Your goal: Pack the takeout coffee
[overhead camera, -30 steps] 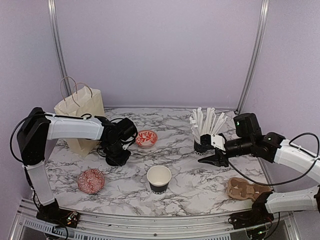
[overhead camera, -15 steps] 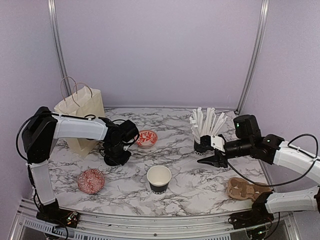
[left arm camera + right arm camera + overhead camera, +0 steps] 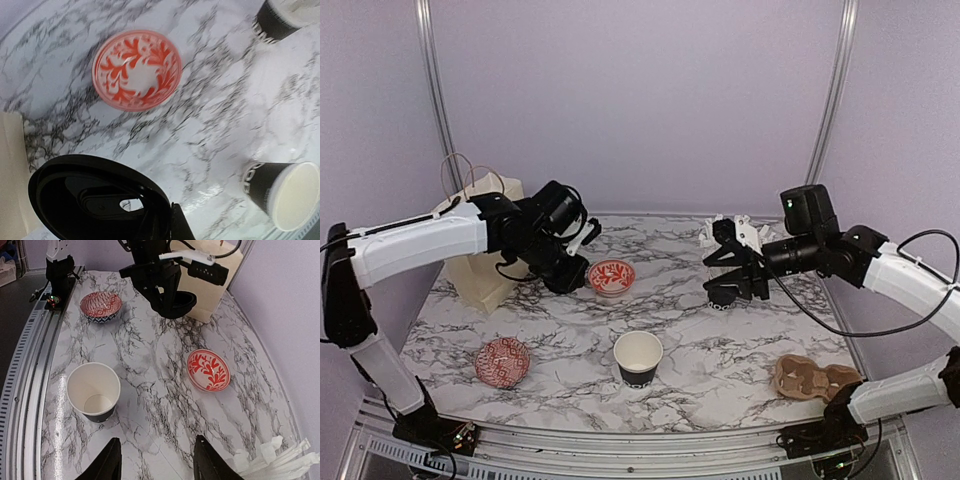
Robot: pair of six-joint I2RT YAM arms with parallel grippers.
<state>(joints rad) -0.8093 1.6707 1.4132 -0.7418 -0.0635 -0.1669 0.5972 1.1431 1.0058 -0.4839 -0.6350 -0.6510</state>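
Scene: marble bench [image 3: 720, 335] seen from above, one arm reaching in from each side of the frame.
Cup: the black paper cup [image 3: 638, 358] stands upright and uncovered at lower centre of the overhead view, white inside showing, nothing touching it.
Lid: the round black lid [image 3: 95, 197] is held in the air left of centre, underside turned to the left wrist camera (its sip hole shows).
Left end effector: the left end effector [image 3: 565, 265] is clenched on the rim of the lid, above the bench near the paper bag [image 3: 480, 235].
Right end effector: the right end effector [image 3: 157, 465] is released, fingers apart with nothing between them, poised by the straw cup [image 3: 725, 292] at centre right.
Done: the lid is picked up, as far as can be seen.
Left to do: by my reading, the lid must go on the cup and the covered cup into the cup carrier [image 3: 815, 380] or the bag; neither shows anything placed in it.
Open room: bare marble lies all round the cup; the floral bowl [image 3: 612, 277] sits above it in the frame, the second bowl [image 3: 502, 361] to its left, the carrier to its right, all well apart from it.
Edges: the cup stands near the bottom edge of the bench, so a sideways nudge while capping would be the likely risk.
Route: the way from lid to cup runs down-right, just beside the floral bowl.
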